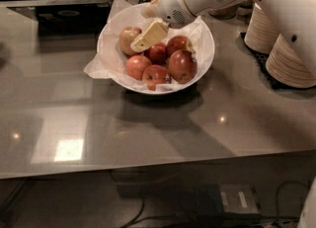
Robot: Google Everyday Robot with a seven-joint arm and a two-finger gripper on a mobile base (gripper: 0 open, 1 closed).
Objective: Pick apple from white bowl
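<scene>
Hovering over the white bowl [207,61] — hand [148,23] spread, lower finger [150,34] just beside the apple [127,38].

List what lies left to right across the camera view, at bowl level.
The paper lining's corner → pale apple → claw, at that apple's right side → big dark-red apple → white bowl's right rim → stacked paper plates.
</scene>
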